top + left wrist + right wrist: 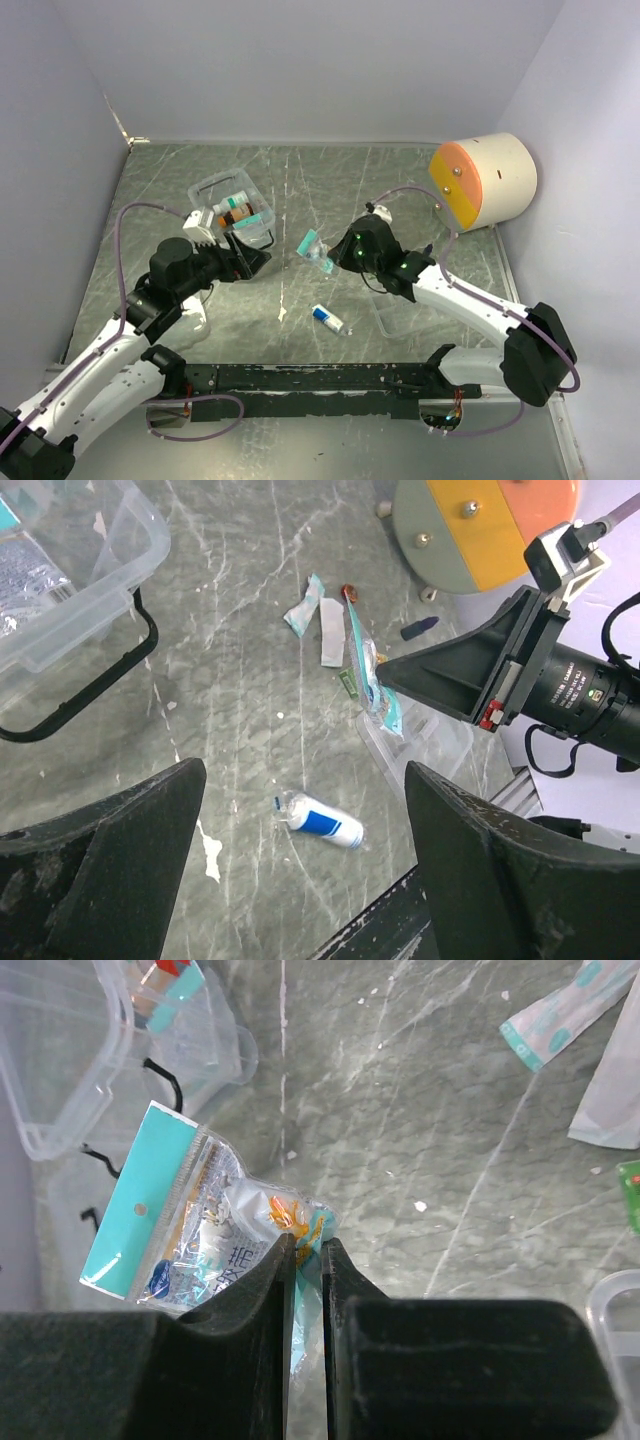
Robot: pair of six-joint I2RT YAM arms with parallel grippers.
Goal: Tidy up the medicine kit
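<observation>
1. The medicine kit, a small clear plastic rectangular box (228, 203), sits on the far left part of the green marbled table (330, 180). It holds a few things, among them a brown piece and a teal piece.
2. The kit's black wire latch (92, 690) hangs out on its near side and rests on the table.
3. The left gripper (305, 778) hovers just near and right of the box. Its fingers are spread wide with nothing between them, and they do not touch the box.
4. The right gripper (307, 1246) is at mid-table, right of the kit. Its fingers are pinched tight on a clear plastic packet with a teal header strip (195, 1228).
5. The packet is gripped at its lower end. The teal strip sticks out to the left, toward the kit, and the packet is lifted off the table.
6. A small white tube with a blue label (327, 319) lies on its side near the middle of the table, on the near side of the packet and apart from both grippers.
7. Two flat white sachets (318, 622) lie on the table to the right of the held packet.
8. A clear plastic piece (428, 742) lies flat under the right arm. Whether it is a lid or a tray cannot be told.
9. A large cream-and-orange cylinder (488, 180) lies at the far right corner, well apart from the kit.
</observation>
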